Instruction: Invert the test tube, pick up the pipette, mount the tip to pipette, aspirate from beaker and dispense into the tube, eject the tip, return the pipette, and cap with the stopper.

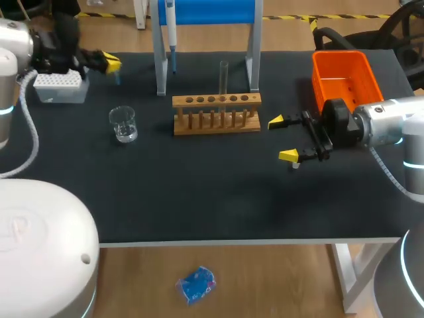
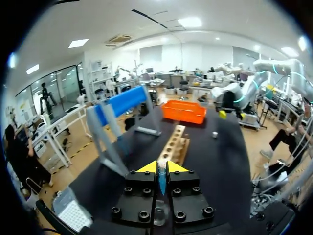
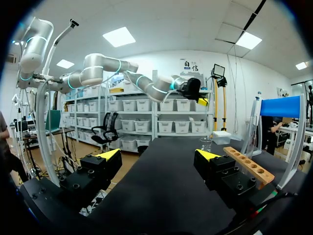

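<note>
My left gripper (image 1: pixel 110 63) hovers at the back left, beside the white tip box (image 1: pixel 60 87), shut on a thin blue pipette tip (image 2: pixel 162 179) that stands between its yellow fingertips. The pipette (image 1: pixel 171 32) hangs on the blue stand (image 1: pixel 207 12). A clear test tube (image 1: pixel 224 77) stands upright in the wooden rack (image 1: pixel 216 113). The glass beaker (image 1: pixel 124 124) sits left of the rack. My right gripper (image 1: pixel 285 138) is open and empty, right of the rack. A small stopper (image 1: pixel 295 165) lies just under its near fingertip.
An orange bin (image 1: pixel 344 78) stands at the back right, behind my right arm. From the left wrist the rack (image 2: pixel 173 144) and the bin (image 2: pixel 185 110) lie ahead. The right wrist view shows the rack (image 3: pixel 247 164) and the beaker (image 3: pixel 206 143) ahead.
</note>
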Robot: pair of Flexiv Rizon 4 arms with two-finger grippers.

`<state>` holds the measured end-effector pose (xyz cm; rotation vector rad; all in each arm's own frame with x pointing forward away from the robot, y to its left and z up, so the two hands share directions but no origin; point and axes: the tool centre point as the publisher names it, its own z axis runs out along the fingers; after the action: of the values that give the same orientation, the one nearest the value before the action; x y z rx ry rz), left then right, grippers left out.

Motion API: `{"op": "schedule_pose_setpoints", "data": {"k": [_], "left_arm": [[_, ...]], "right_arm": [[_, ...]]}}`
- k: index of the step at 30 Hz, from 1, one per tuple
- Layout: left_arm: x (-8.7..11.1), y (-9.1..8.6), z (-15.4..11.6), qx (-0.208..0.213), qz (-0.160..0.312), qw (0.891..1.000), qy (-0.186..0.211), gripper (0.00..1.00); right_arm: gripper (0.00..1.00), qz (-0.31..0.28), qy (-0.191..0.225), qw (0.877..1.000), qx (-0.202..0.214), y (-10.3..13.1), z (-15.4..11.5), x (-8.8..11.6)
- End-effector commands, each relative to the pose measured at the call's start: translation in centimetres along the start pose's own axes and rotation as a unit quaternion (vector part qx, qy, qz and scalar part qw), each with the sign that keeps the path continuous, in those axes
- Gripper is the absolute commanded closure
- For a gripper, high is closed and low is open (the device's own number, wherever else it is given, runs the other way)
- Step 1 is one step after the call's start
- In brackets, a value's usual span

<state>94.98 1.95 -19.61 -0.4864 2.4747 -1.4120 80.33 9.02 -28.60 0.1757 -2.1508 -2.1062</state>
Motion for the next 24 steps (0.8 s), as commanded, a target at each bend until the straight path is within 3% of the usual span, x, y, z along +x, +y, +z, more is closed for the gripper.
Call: {"op": "schedule_pose_setpoints", "data": {"k": [1, 6, 11, 24], "left_arm": [[5.6, -1.4, 1.3, -0.020, 0.005, 1.000, 0.017, 1.00], [9.4, -3.1, 3.4, -0.020, -0.008, 0.998, 0.057, 1.00], [11.4, -4.1, 4.7, 0.001, -0.021, 0.995, 0.094, 1.00], [11.4, -4.1, 4.7, 0.001, -0.021, 0.995, 0.094, 1.00]], "right_arm": [[0.00, 0.000, 0.000, 1.000, 0.000, 0.0, 0.0, 0.0], [0.00, 0.000, 0.000, 1.000, 0.000, 0.0, 0.0, 0.0], [0.00, 0.000, 0.000, 1.000, 0.000, 0.0, 0.0, 0.0], [0.00, 0.000, 0.000, 1.000, 0.000, 0.0, 0.0, 0.0]]}}
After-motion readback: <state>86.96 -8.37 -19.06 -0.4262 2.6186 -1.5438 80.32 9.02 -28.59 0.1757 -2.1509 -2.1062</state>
